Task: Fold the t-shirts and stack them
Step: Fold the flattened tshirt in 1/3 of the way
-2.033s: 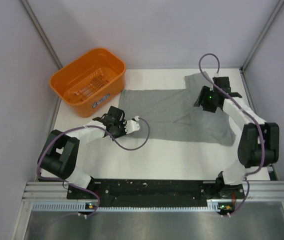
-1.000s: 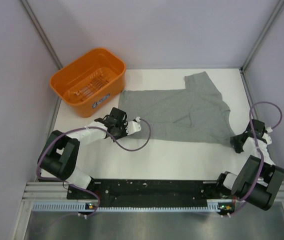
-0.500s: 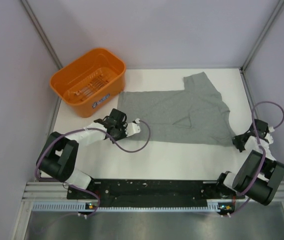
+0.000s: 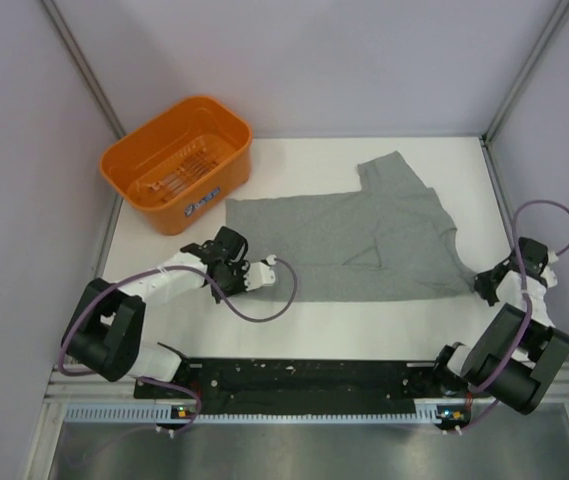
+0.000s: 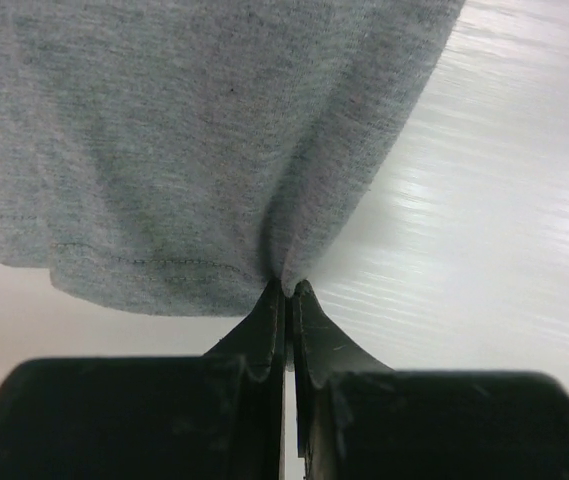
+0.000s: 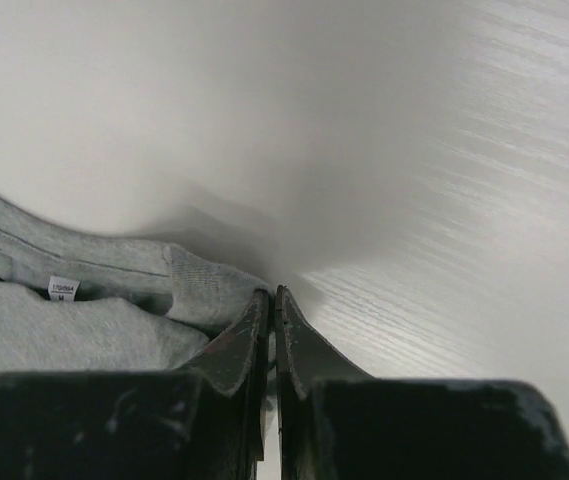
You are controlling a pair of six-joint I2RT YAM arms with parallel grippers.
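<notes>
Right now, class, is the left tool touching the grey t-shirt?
Touching. The left wrist view shows the left tool shut on the t-shirt at its hem, the fabric puckering into the closed tips.

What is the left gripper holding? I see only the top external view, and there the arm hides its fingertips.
Observer: The left gripper is shut on a hem corner of the heather-grey short-sleeved knit t-shirt; the fabric puckers into its jaws.
Operator: And the other arm?
Observer: The right gripper is shut on the end of the ribbed neckband.
Operator: Is the shirt inside out?
Observer: I cannot tell, but a small white label shows beside that neckband.
</notes>
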